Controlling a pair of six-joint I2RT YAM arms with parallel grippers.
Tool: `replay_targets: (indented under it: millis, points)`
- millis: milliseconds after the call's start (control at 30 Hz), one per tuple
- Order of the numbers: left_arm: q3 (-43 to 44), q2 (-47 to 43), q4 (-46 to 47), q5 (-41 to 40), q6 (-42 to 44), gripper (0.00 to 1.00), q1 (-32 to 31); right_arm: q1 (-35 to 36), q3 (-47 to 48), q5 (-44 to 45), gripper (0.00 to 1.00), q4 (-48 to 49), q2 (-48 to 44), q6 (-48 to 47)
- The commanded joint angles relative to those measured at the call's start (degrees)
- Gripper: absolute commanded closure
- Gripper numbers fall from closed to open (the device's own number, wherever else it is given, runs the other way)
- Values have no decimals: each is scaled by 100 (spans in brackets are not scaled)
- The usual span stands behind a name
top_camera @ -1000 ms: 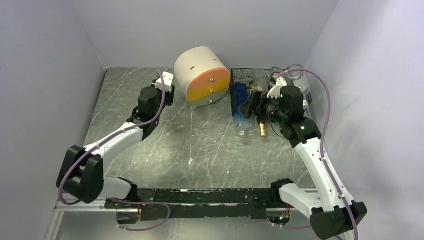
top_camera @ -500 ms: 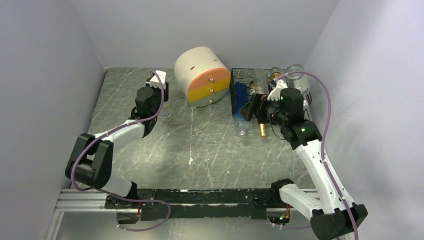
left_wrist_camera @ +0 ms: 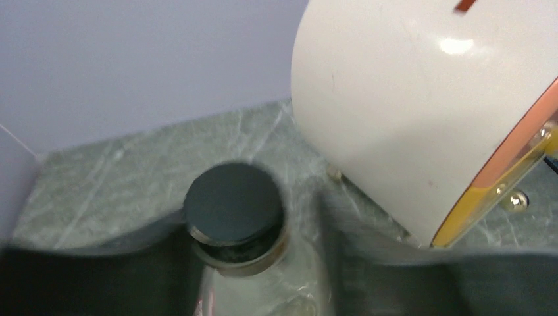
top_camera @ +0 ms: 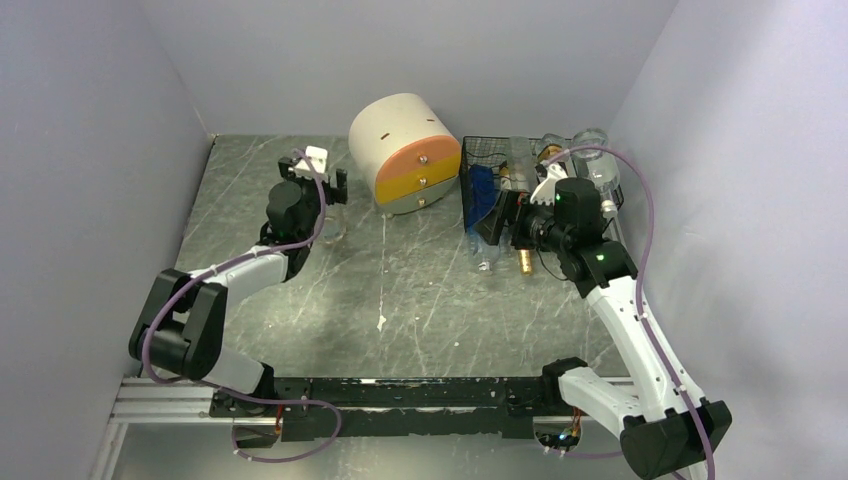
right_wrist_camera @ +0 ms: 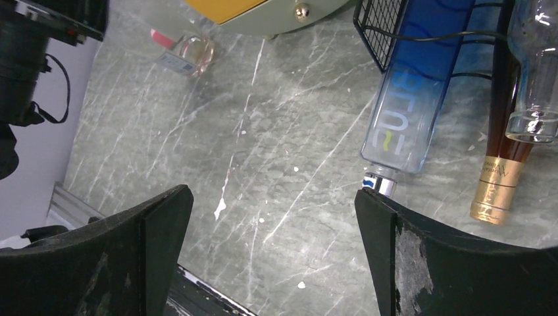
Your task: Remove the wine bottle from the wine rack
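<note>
Straddling a clear glass bottle with a dark cap [left_wrist_camera: 233,207], the left gripper [left_wrist_camera: 260,276] stands part-open around it.
Right gripper [right_wrist_camera: 270,204] gapes empty before the black wire-mesh wine rack [right_wrist_camera: 381,26], where the amber gold-necked wine bottle [right_wrist_camera: 500,164] lies.

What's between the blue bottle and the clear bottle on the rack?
The gold-capped wine bottle, between blue bottle and clear bottle; right wrist view shows it.

We log left arm [top_camera: 240,268] and right arm [top_camera: 628,315]: white links, black joint housings; purple cable [top_camera: 648,200] trailing back from each wrist; green lights behind right gripper [right_wrist_camera: 273,197]; its fingers [right_wrist_camera: 428,263] black, scuffed grey.
</note>
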Motion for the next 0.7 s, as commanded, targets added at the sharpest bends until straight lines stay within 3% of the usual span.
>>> replay_targets:
  millis: [0,100,400,500,667]
  points:
    - [154,-430,1101,-68,-199,0,25,-32,-62,-58,0,22,-142,13]
    - [157,-723,943,-25,-193,1,22,-32,-31,-28,0,-56,-132,-36]
    - [839,-2205,-740,-106,-685,1,-57,-32,144,616,0,-393,11,-224]
    - [947,-2549,-1181,521,-1057,1,-57,-32,219,1074,0,-460,81,-276]
    - [805,-2837,-1274,1563,-927,1,-176,-32,271,2412,0,-544,165,-390]
